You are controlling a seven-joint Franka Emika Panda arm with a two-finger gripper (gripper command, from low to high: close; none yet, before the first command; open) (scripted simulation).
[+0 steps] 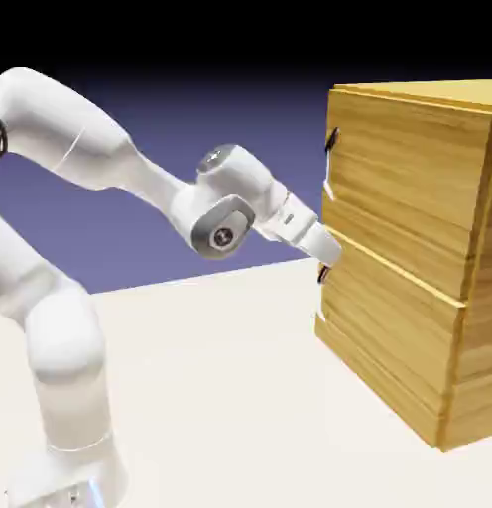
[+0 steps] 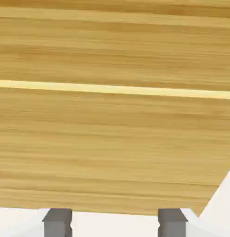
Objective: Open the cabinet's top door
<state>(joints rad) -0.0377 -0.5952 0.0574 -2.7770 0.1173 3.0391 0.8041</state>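
The cabinet (image 1: 458,377) of light wood grain stands at the exterior view's right. Its top door (image 1: 404,164) is the upper panel, shut flush, with a small black handle (image 1: 331,139) at its left edge. My gripper (image 1: 329,256) is low on that edge, at the seam between the two panels and just above the lower panel's black handle (image 1: 323,275), well below the top door's handle. In the hand view the gripper (image 2: 114,224) is open: the two grey fingertips (image 2: 56,223) stand apart with nothing between them. Wood grain with a pale seam (image 2: 112,89) fills that view.
The lower panel (image 1: 389,317) sits shut under the top door. The white table (image 1: 240,397) spreads in front of the cabinet, and a strip of it shows below the wood in the hand view. The arm's elbow (image 1: 222,213) hangs left of the cabinet.
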